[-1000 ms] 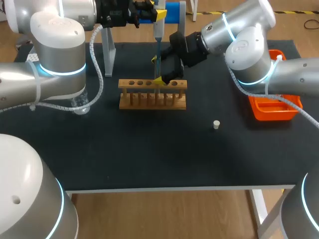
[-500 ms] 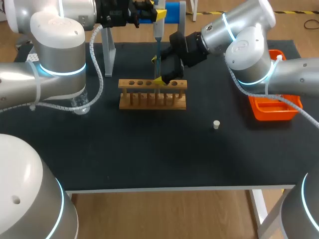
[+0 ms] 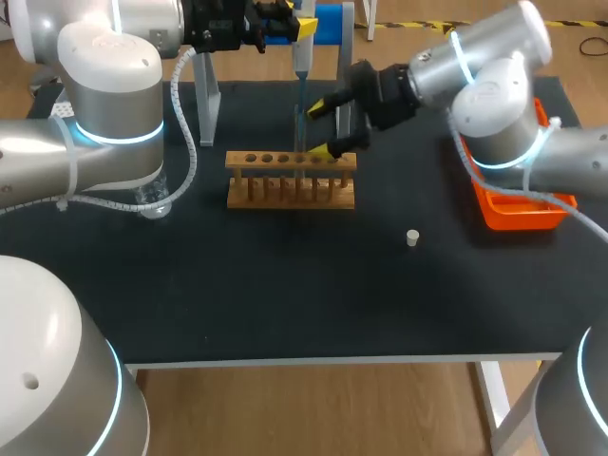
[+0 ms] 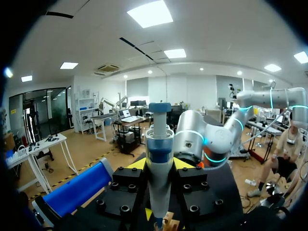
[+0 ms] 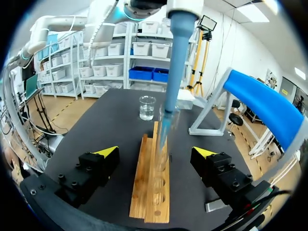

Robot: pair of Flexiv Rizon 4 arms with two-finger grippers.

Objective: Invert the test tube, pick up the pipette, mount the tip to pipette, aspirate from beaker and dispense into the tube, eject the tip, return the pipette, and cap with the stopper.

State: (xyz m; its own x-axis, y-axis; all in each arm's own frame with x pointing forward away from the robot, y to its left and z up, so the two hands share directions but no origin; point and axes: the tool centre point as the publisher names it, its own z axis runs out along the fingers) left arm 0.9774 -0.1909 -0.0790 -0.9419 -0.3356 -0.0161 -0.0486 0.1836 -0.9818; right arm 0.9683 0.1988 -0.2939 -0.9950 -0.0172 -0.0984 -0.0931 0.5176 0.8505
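Note:
My left gripper (image 3: 300, 30) (image 4: 159, 164) is shut on the blue-and-white pipette (image 3: 299, 62) (image 4: 159, 154) and holds it upright above the wooden rack (image 3: 290, 180) (image 5: 153, 185). The pipette's tip (image 5: 166, 120) reaches down into a clear test tube (image 5: 161, 144) standing in the rack. My right gripper (image 3: 324, 126) (image 5: 155, 152) is open wide just right of the rack, its fingers either side of the tube and clear of it. The beaker (image 3: 152, 198) (image 5: 147, 107) stands left of the rack, half hidden by my left arm in the head view. A white stopper (image 3: 412, 237) lies on the mat to the right.
An orange tray (image 3: 521, 211) sits at the table's right edge under my right arm. The pipette stand with its blue bar (image 3: 332, 19) (image 5: 262, 103) stands behind the rack. The black mat in front of the rack is bare apart from the stopper.
My right gripper has drawn back to the right, away from the tube and rack. The left arm and pipette have stayed put.

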